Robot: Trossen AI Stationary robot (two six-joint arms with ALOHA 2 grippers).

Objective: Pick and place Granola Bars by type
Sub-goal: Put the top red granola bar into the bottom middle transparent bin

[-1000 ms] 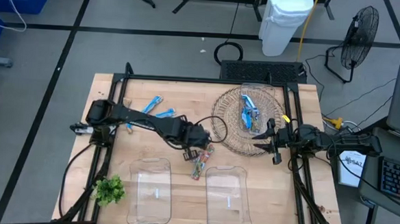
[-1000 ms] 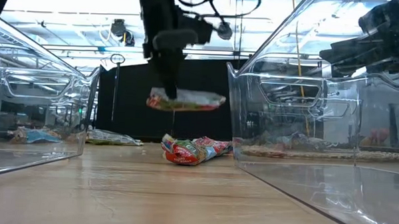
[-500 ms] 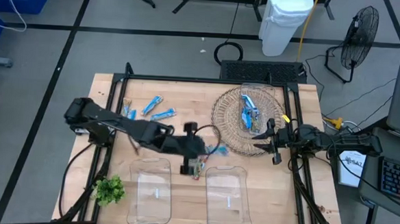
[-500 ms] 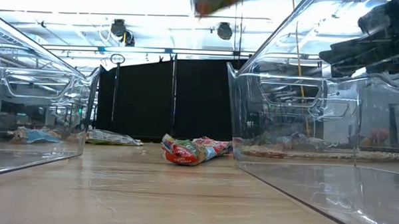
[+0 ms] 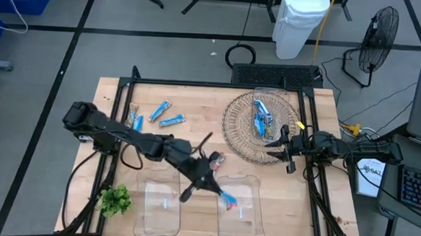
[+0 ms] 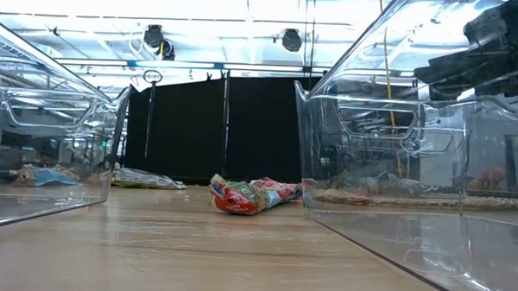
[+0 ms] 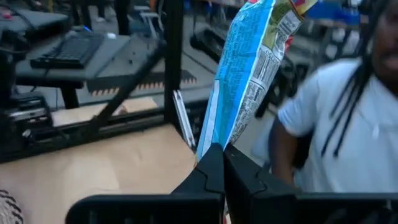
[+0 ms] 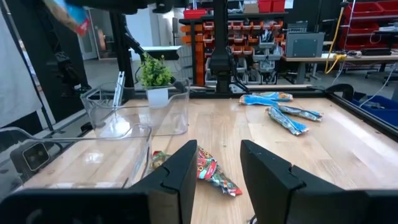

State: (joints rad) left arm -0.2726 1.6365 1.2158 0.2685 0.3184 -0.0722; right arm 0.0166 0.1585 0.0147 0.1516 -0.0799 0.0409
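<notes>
One bar (image 7: 249,81) clamped in left pincer (image 7: 221,163), top cropped

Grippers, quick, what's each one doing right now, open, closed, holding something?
Left gripper: closed on a multicoloured granola bar, above the right clear bin.
Right gripper: open, empty, waiting beside the wicker tray.

Blue granola bars (image 5: 167,116) lie on the table and in the wicker basket; multicoloured bar (image 6: 250,195) on wood; another bar (image 7: 249,74), apparently multicoloured, held aloft.
</notes>
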